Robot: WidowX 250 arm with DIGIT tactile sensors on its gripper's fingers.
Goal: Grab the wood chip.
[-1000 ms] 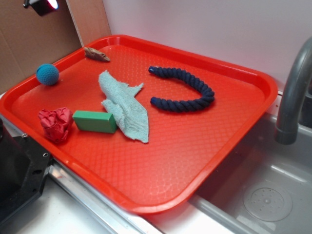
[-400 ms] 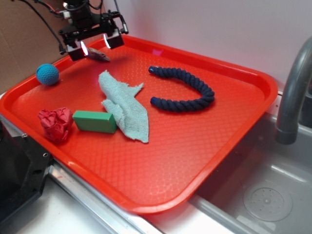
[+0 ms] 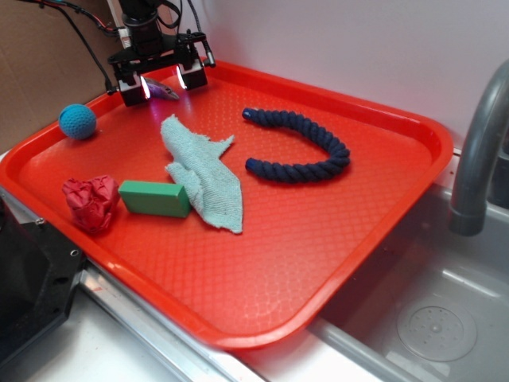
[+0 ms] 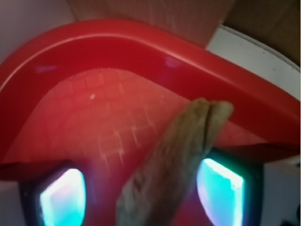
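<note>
I see the wood chip [image 4: 174,165] lying on the tray floor in the far left corner, close under the raised rim; in the exterior view only a sliver of it [image 3: 163,91] shows between the fingers. In the wrist view it runs diagonally up from the bottom edge, blunt split end pointing toward the rim at the upper right. Gripper [image 3: 163,82] sits right over it, jaws spread wide, one finger [image 3: 134,87] on each side of the chip, glowing pads clear of the wood with a gap on both sides, so it's open and holding nothing. I can't tell if the fingertips touch the tray. Red tray [image 3: 382,231] has the rest spread out: blue knitted ball [image 3: 77,121] near the left rim, well apart from the gripper; pale green rag [image 3: 203,171] in the middle; dark blue rope [image 3: 306,147] curled in a C to its right; green block [image 3: 155,198] touching the rag's lower edge; crumpled red paper ball [image 3: 91,203] just beside the block near the front left rim. Grey faucet [image 3: 481,143] and sink [image 3: 429,318] off the tray's right side.
</note>
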